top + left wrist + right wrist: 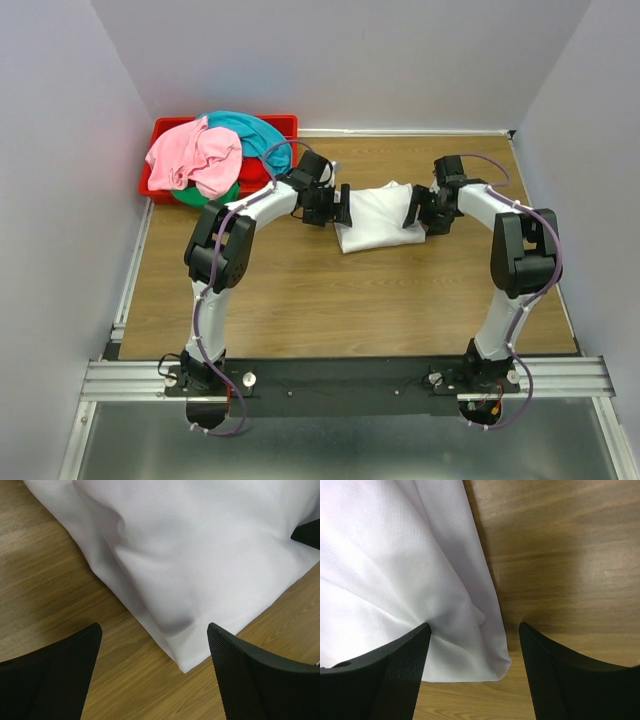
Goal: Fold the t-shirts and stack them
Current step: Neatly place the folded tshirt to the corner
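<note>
White t-shirt (378, 222) folded, centre, pink shirt (195, 157) crumpled far-left, apparently atop teal shirt (247, 130)

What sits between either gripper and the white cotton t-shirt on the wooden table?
Nothing visible. The left gripper and right gripper are both open, each with a corner of the white cotton t-shirt between its fingers; only bare wooden table lies alongside.

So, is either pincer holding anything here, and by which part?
Nothing is held. The left pincer and right pincer are both open, each straddling a corner of the folded white cotton t-shirt.
</note>
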Tool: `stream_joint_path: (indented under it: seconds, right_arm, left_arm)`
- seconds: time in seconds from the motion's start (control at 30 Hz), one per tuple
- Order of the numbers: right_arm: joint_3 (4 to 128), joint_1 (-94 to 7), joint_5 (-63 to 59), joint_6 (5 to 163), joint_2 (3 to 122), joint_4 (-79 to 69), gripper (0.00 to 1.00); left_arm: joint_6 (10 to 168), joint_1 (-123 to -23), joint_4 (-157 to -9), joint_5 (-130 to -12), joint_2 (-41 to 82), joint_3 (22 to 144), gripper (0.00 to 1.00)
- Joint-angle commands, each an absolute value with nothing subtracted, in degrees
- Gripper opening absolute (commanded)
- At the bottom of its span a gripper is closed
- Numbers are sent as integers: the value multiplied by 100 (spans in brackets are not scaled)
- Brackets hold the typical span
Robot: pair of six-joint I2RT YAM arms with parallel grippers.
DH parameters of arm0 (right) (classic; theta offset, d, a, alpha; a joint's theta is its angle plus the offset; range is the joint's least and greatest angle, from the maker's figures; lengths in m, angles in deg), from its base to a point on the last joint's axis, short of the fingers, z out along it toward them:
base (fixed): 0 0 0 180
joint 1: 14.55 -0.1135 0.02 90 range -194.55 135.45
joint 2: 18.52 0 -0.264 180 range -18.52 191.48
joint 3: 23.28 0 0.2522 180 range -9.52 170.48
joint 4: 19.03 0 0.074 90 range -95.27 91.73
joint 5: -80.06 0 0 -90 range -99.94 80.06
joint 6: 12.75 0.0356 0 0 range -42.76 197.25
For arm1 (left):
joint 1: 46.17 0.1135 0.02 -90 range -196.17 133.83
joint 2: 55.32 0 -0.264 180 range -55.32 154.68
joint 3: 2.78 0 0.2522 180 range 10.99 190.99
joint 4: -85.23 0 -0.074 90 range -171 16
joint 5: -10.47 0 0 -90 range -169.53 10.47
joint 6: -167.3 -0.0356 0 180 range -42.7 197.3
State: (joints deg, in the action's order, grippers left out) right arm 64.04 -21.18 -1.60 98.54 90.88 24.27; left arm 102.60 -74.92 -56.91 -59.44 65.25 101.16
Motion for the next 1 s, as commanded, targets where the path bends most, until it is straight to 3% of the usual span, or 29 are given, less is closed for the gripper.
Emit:
stream_joint_path:
  seconds: [0.0, 0.3, 0.83, 0.97]
  right_arm:
    - [6106, -2105, -467, 9957, 8932, 2443, 78]
    - [6764, -2079, -2, 9685, 9071, 2400, 80]
    - [7433, -1982, 676, 9298, 9934, 2233, 81]
    - [7380, -1982, 973, 9306, 9977, 2180, 75]
  left_arm:
    - [10155, -7526, -5683, -6064, 6667, 10098, 93]
    - [10103, -7526, -5622, -6169, 6948, 10335, 90]
    - [10059, -7605, -5543, -6196, 7247, 10547, 57]
    - [10059, -7641, -5543, -6160, 7326, 10608, 47]
